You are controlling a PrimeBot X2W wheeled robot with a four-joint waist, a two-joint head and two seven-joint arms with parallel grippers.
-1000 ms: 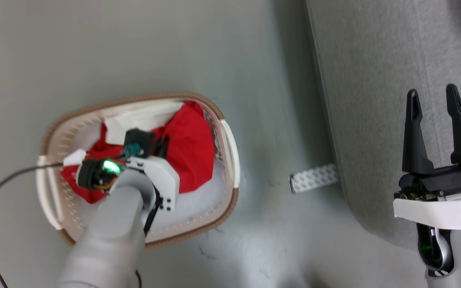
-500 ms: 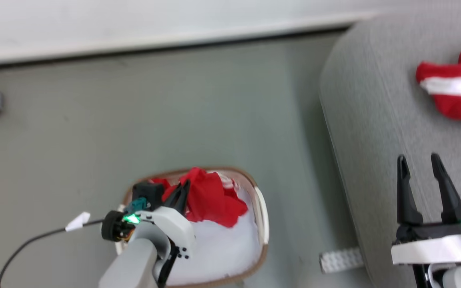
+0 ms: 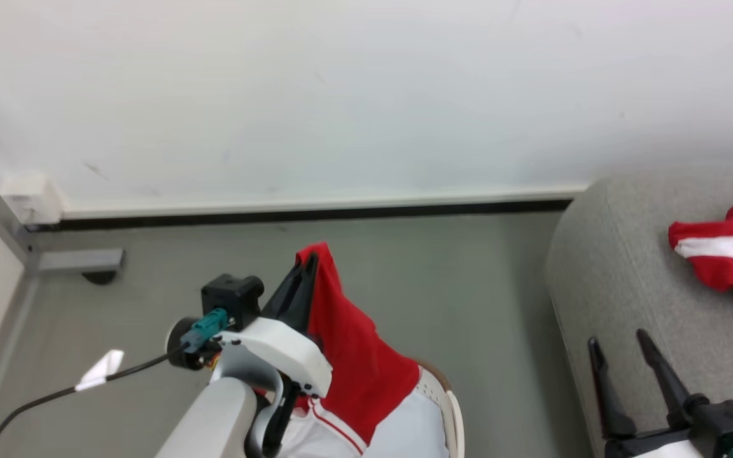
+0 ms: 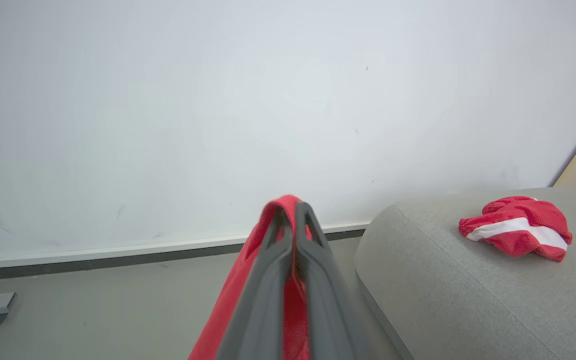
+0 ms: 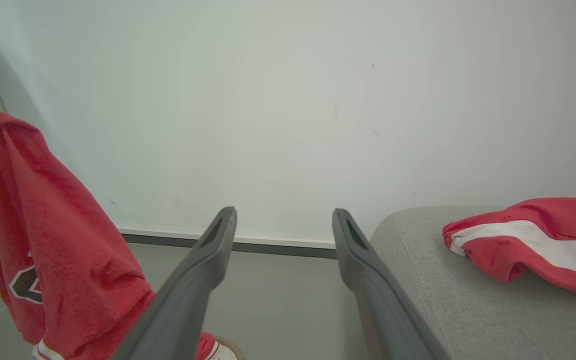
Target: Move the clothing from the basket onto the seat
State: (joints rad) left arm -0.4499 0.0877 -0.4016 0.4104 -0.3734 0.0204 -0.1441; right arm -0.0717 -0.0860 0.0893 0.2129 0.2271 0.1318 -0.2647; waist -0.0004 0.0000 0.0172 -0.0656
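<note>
Far to the left of the seat (image 3: 627, 273), a grey bracket foot (image 3: 80, 261) sat on the floor at the base of the white wall. Closer to the seat but well apart from it, the left gripper (image 3: 308, 262) pointed up toward the wall. Its two dark fingers were pressed together on a fold of the clothing (image 3: 347, 356). The red fabric peaked at the fingertips and hung down on the side facing the seat. Lower down it showed a white part with thin red stripes. It hung over the basket (image 3: 451, 413), which stood on the floor left of the seat, with a bit of brown rim and a pale handle in sight. Whether the fabric's end touched the basket could not be told. Bare grey-green floor (image 3: 487, 299) lay between the basket and the seat's rounded end. The right gripper (image 3: 618, 340) was at the seat's left edge, fingers spread wide with nothing between them. Further right, on the seat's top, a second red-and-white garment (image 3: 723, 254) lay crumpled.
</note>
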